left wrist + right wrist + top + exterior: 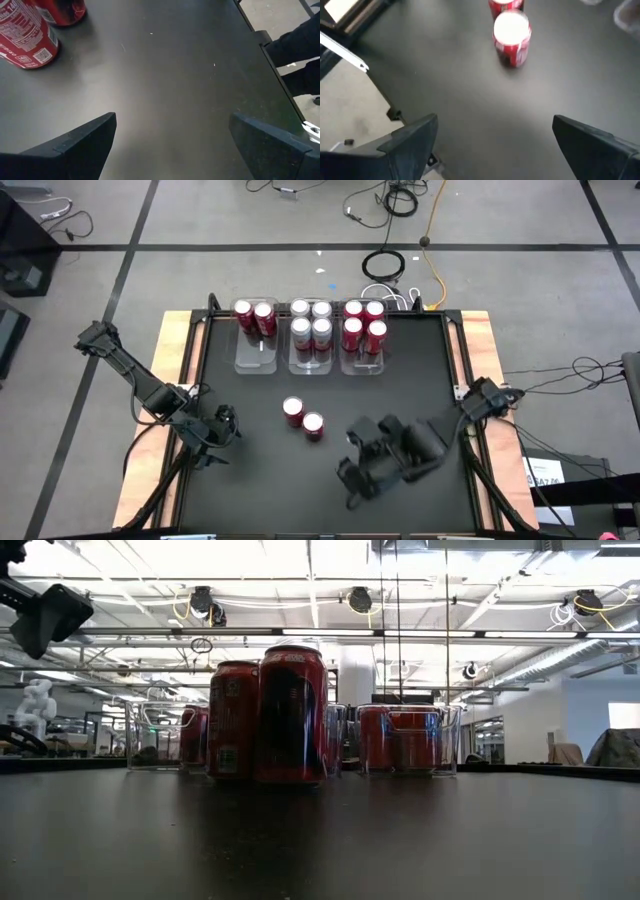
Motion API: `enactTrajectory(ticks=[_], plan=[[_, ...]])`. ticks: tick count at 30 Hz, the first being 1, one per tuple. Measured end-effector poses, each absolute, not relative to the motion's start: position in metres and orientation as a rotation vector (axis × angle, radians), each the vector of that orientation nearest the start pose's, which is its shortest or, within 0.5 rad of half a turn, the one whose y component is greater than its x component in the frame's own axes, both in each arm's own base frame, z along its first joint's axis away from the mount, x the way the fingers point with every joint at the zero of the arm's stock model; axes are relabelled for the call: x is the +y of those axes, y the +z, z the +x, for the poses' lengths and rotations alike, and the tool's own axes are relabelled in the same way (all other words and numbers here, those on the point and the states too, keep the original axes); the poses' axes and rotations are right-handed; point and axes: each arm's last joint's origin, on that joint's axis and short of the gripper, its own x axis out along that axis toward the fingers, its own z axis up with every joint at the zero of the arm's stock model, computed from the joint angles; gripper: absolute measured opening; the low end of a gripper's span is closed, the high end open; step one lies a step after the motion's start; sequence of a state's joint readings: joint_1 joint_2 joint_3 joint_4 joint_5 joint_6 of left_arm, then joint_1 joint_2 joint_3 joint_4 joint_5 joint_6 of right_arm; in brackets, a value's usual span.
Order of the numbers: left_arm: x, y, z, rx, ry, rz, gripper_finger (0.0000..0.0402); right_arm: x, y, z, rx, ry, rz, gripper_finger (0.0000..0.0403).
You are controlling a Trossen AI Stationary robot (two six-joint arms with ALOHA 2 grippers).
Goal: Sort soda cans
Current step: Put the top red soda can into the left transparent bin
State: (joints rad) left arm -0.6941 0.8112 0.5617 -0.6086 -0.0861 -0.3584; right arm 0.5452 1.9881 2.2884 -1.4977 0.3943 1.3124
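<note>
While both arms hang over the near half of the black table (420, 370), neither one has a can in its grasp. Along the far edge stand three clear bins side by side. The left bin (256, 360) holds two red cans (254, 316) at its far end, its near part bare. The middle bin (312, 363) holds four silver cans (311, 322) in a square. The right bin (363, 364) holds four red cans (364, 323), also in a square.

Two more red cans stand upright on the open tabletop, near the middle and well apart from the bins. One loose can (293, 411) stands nearer the bins; the other loose can (313, 425) stands just beside it, nearer the front and a little to the right. From table height the pair look close together, the bins showing behind them.

The left gripper (222, 427) hovers to the left of the loose pair, near but apart from them. Its fingers (85, 142) are spread wide with only bare tabletop between them; the two cans show at the edge of its wrist view.

The right gripper (362, 465) hovers to the right of the pair and nearer the front edge. Its fingers (410, 140) are likewise spread wide and grasp nothing. Its wrist view shows the nearer loose can ahead, apart from the fingers
</note>
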Motion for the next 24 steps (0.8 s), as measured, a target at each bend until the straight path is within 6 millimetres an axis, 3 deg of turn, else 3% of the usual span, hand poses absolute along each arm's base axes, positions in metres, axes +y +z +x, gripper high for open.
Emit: enactTrajectory(ticks=[5,11,14,18,24], plan=[[-0.096,0.220,0.120,0.888,-0.415,0.001,0.0396,0.218,0.356,0.318,0.963,-0.591,0.666,0.0386],[-0.096,0.220,0.120,0.889,-0.415,0.002,0.0396,0.237,0.311,0.315,1.040,-0.594,0.646,0.0386],[-0.096,0.220,0.120,0.889,-0.415,0.002,0.0396,0.237,0.293,0.311,1.131,-0.564,0.672,0.0386],[-0.096,0.220,0.120,0.889,-0.414,0.002,0.0396,0.230,0.282,0.303,1.086,-0.453,0.704,0.0386],[-0.096,0.220,0.120,0.889,-0.414,0.002,0.0396,0.200,0.269,0.268,1.028,-0.365,0.729,0.0386]])
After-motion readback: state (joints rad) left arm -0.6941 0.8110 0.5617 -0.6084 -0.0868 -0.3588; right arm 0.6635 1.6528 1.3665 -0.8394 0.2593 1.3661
